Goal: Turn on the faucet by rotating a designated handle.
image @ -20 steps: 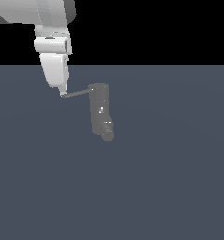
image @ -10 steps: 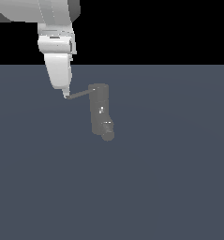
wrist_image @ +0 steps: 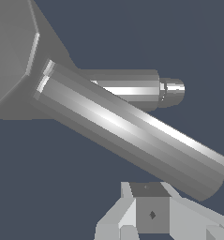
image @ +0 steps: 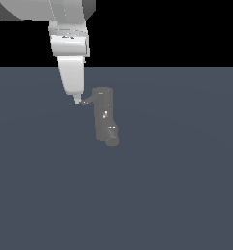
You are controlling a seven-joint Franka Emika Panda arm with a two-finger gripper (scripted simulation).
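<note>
Faucet point(image: 104, 114) is rendered as dull gray metal, mostly matt, with tiny white glints on the body. Handle point(wrist_image: 127, 129) is seen close in the wrist view as smooth, faceted gray metal with a bright satin streak along its length; the same sheen is shown on the spout stub point(wrist_image: 172, 91). Pincer point(image: 77, 101) is finished in smooth pale-gray plastic-like shell, low gloss. Bench point(image: 176, 185) is shown as flat, uniform slate-blue, fully matt, no texture resolved.

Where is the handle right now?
In the exterior view the handle sticks out from the faucet's top toward that view's left, its free end at the gripper tip.
</note>
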